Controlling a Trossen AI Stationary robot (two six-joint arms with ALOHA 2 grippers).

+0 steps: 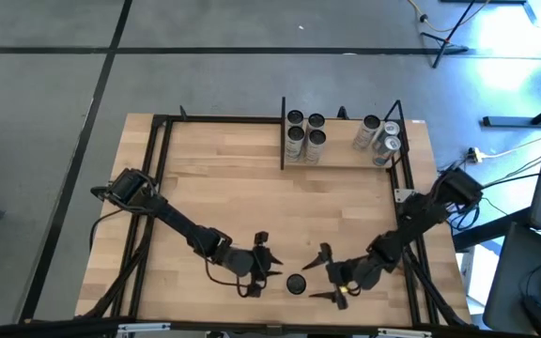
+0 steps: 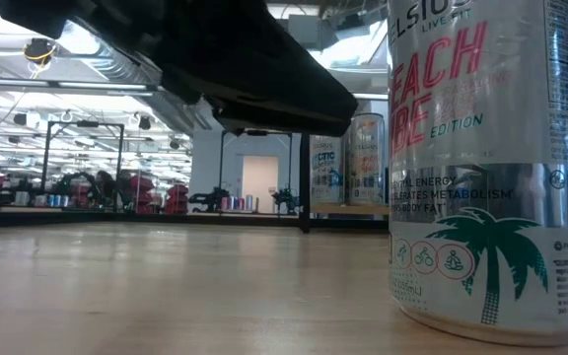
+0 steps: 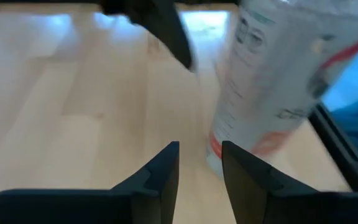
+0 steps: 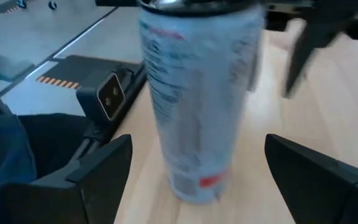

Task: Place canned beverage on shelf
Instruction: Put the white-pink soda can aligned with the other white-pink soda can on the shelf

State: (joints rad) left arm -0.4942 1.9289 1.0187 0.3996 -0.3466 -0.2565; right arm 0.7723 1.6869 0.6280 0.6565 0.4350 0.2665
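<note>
A tall silver beverage can with a pink-and-teal palm-tree label stands upright on the light-wood plank counter, at the counter's six o'clock edge in the overhead view. The right pincer sits at the can's three o'clock, its two dark fingers spread wide, one to each side of the can with bare counter showing between each and the can wall; it is released and touches nothing. The left pincer lies at the can's nine o'clock, its fingers drawn nearly together with only a narrow slit between them, gripping nothing; the can stands just beyond those tips and off to one side, apart from them.

The narrow light-wood shelf with thin black metal upright posts runs along the counter's far edge, at about one o'clock from the can and well apart from it. On it stand four silver cans in a tight square cluster near its left post and a second cluster of cans near its right post.
</note>
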